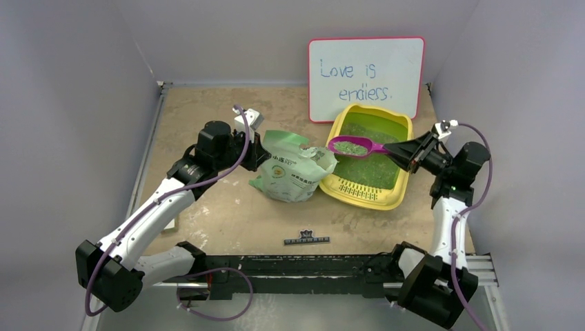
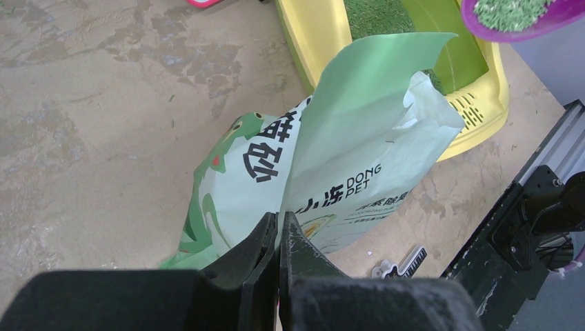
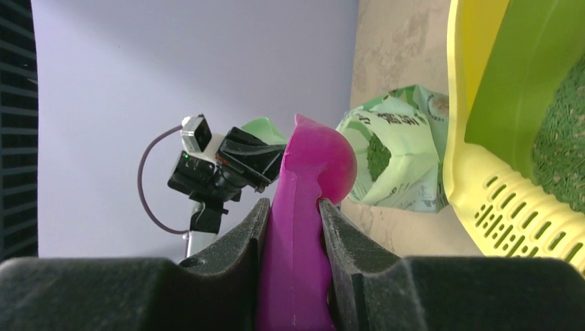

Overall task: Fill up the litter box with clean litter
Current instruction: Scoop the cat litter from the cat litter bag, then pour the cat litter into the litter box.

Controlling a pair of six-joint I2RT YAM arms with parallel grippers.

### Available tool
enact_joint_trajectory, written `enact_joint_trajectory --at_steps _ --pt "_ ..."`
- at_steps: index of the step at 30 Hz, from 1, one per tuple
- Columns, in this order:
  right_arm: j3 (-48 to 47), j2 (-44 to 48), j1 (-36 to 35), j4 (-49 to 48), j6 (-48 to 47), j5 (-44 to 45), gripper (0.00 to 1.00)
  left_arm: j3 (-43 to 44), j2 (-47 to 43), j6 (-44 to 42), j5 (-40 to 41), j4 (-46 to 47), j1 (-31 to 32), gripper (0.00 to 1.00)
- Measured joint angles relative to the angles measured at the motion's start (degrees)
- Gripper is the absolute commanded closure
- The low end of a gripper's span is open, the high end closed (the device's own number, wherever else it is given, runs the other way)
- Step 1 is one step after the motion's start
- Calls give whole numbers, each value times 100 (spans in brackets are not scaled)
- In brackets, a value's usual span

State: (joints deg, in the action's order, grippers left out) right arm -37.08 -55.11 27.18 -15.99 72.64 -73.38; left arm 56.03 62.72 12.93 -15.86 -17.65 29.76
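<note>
Black claw fingers fill the foreground of both wrist views. The left claw (image 2: 279, 219) has its fingers pressed together on a thin edge of the pale green printed plastic bag (image 2: 345, 165). The bag stands upright on the bare brown table (image 1: 221, 207), with one flap raised. The right claw (image 3: 293, 207) has its fingers a little apart, clamped on either side of the flat handle of the magenta plastic scoop (image 3: 303, 234).

Seen from above, the scoop is held roughly level. Its bowl is loaded with green granules and hangs over the bag-side half of the shallow yellow plastic litter box (image 1: 336, 131). The litter box lies on the table at the far right, with its slotted grille end toward the arms. Its far end is just in front of the white red-framed board (image 1: 365, 76), which carries blue handwriting and leans against the back wall.

The clean litter (image 1: 372, 165), a loose grass-coloured grainy mass, covers the floor of the litter box. More of it shows in the open mouth of the bag. The bag is just left of the litter box, at its rim; whether the two touch cannot be told.

A small black toothed strip (image 1: 307, 240) lies on the table near the front edge, well apart from both. In front of it runs the black mounting rail (image 1: 296, 265) that carries the two arm bases.
</note>
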Motion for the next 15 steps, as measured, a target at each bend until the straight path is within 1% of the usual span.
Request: enact_joint_trajectory --at_steps 5,10,15 --pt "-326 -195 234 -157 44 72 100 -2 -13 0 -11 -4 0 100" --pt "-448 -575 769 -317 52 125 100 -66 -109 0 -33 -11 0 100" --pt "-647 -935 1060 -225 -160 398 100 -105 -170 0 -39 -13 0 100"
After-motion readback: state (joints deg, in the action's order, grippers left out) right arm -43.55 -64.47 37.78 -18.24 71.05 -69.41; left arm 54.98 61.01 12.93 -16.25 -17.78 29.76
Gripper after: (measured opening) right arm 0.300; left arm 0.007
